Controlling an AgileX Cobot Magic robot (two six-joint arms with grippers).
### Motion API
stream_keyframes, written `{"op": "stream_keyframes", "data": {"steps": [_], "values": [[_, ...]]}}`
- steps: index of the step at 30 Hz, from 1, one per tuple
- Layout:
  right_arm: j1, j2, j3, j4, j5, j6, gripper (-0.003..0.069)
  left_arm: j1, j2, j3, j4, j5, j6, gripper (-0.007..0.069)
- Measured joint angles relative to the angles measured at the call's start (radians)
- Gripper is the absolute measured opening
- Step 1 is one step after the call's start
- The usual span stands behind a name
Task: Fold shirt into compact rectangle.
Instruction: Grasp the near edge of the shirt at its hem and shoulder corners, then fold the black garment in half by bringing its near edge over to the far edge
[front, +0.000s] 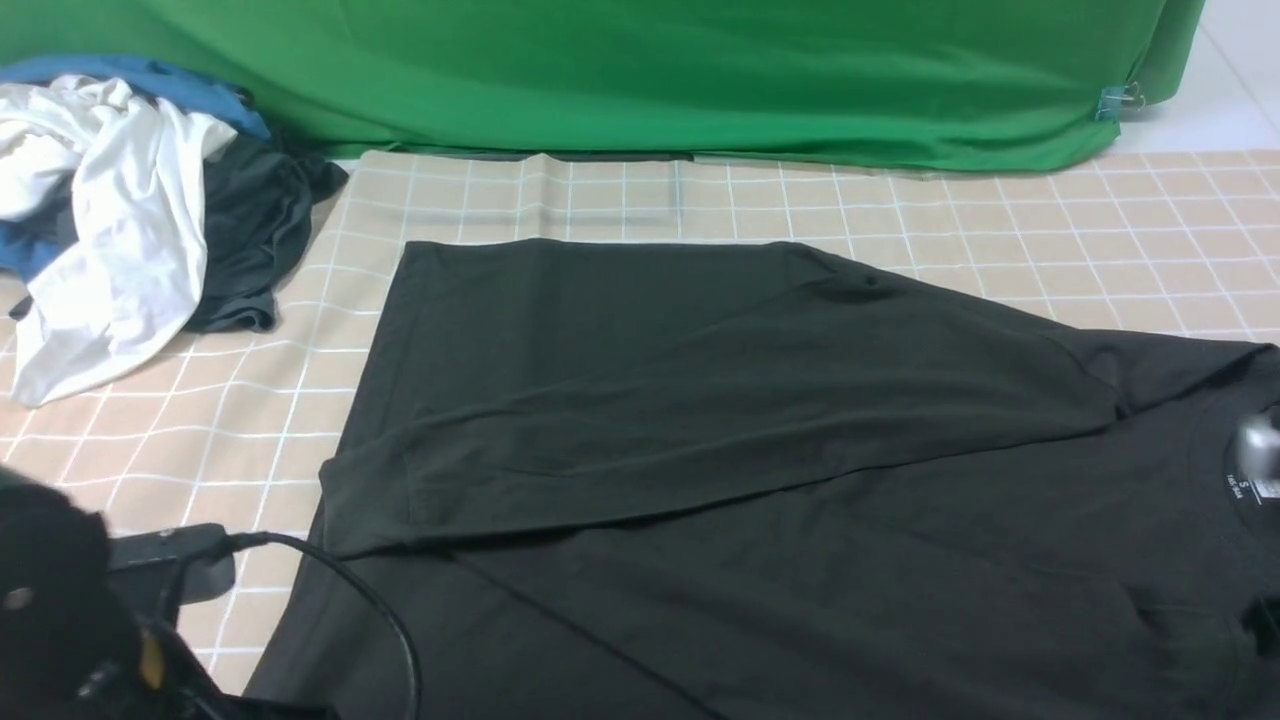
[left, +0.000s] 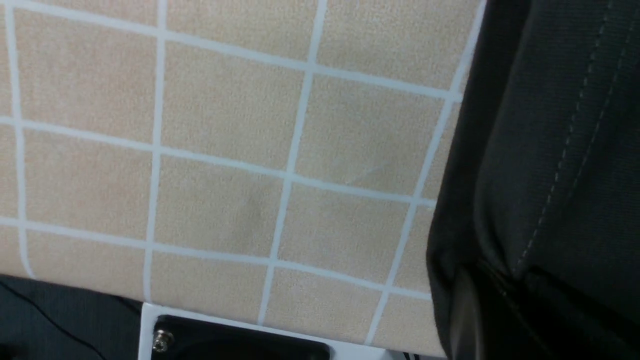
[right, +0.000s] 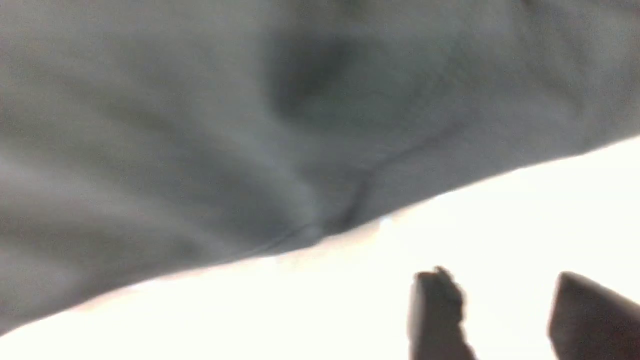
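Black shirt (front: 760, 420) lies flat, far side folded over itself

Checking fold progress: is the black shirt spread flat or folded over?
Partly folded. In the front view, the far side of the shirt lies doubled over its body, with the flap's edge crossing the middle. It is not a compact rectangle yet.

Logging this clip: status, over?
Left gripper shut, hold unclear. Right gripper open, empty. Shirt flat, far side folded over. Clothes pile far left, off shirt.

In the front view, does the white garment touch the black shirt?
No, the white garment lies apart from the shirt, with bare checkered cloth showing between them.
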Motion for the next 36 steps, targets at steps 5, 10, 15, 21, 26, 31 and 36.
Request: {"op": "stream_keyframes", "data": {"steps": [5, 10, 15, 21, 26, 31, 36], "values": [[0.000, 0.042, 0.100, 0.012, -0.166, 0.043, 0.0554, 0.000, -0.040, 0.000, 0.000, -0.003, 0.000, 0.0029], [0.000, 0.123, 0.126, 0.021, -0.279, 0.088, 0.0582, 0.000, -0.042, 0.000, 0.000, -0.003, 0.006, 0.0029], [0.000, 0.143, 0.123, 0.054, -0.294, 0.088, 0.0395, 0.000, -0.042, 0.000, 0.001, -0.009, 0.011, 0.0029], [0.001, 0.145, 0.111, 0.090, -0.306, 0.057, 0.0064, 0.000, -0.042, 0.000, -0.007, -0.013, 0.011, 0.0029], [0.001, 0.121, 0.078, 0.059, -0.258, 0.030, 0.0059, 0.000, -0.042, -0.031, -0.007, 0.019, 0.010, 0.0029], [0.001, 0.020, 0.006, 0.042, -0.133, 0.003, 0.0059, 0.000, -0.037, -0.143, 0.042, 0.042, -0.023, 0.0029], [0.001, 0.015, -0.108, 0.037, -0.064, -0.031, 0.0058, 0.000, 0.019, -0.265, 0.108, 0.049, -0.056, 0.0029]]}}
